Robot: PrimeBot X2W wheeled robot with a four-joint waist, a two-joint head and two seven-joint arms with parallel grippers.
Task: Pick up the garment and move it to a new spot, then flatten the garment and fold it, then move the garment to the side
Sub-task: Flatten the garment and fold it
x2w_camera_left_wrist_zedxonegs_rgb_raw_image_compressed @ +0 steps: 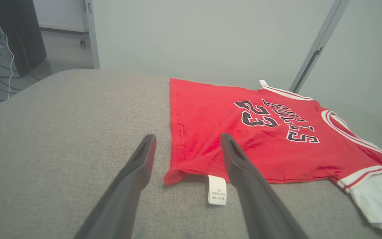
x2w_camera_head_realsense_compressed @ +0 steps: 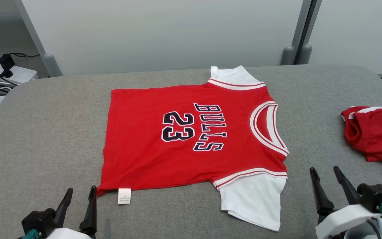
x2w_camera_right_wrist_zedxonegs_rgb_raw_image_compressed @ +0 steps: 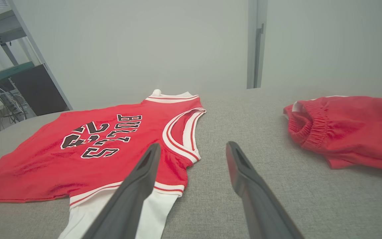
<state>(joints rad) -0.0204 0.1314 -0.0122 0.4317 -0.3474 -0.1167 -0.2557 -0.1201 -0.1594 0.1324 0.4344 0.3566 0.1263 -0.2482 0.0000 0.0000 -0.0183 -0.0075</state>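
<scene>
The garment (x2w_camera_head_realsense_compressed: 191,139) is a red shirt with white sleeves and "BULLS 23" on it. It lies flat on the grey padded table (x2w_camera_head_realsense_compressed: 45,132), neck toward the right, hem to the left. My left gripper (x2w_camera_head_realsense_compressed: 80,194) stands open just short of the hem's near corner (x2w_camera_left_wrist_zedxonegs_rgb_raw_image_compressed: 172,174) and its white label (x2w_camera_left_wrist_zedxonegs_rgb_raw_image_compressed: 217,190). My right gripper (x2w_camera_head_realsense_compressed: 325,174) is open too, just right of the near white sleeve (x2w_camera_head_realsense_compressed: 254,202), with nothing between its fingers. In the right wrist view the shirt (x2w_camera_right_wrist_zedxonegs_rgb_raw_image_compressed: 88,149) lies ahead and to the left.
A second red garment with an elastic waist (x2w_camera_head_realsense_compressed: 375,132) lies crumpled at the table's right edge, also seen as the red bundle (x2w_camera_right_wrist_zedxonegs_rgb_raw_image_compressed: 347,126). A power strip and cables (x2w_camera_head_realsense_compressed: 5,76) sit off the table at far left. A grey partition wall (x2w_camera_head_realsense_compressed: 164,30) stands behind.
</scene>
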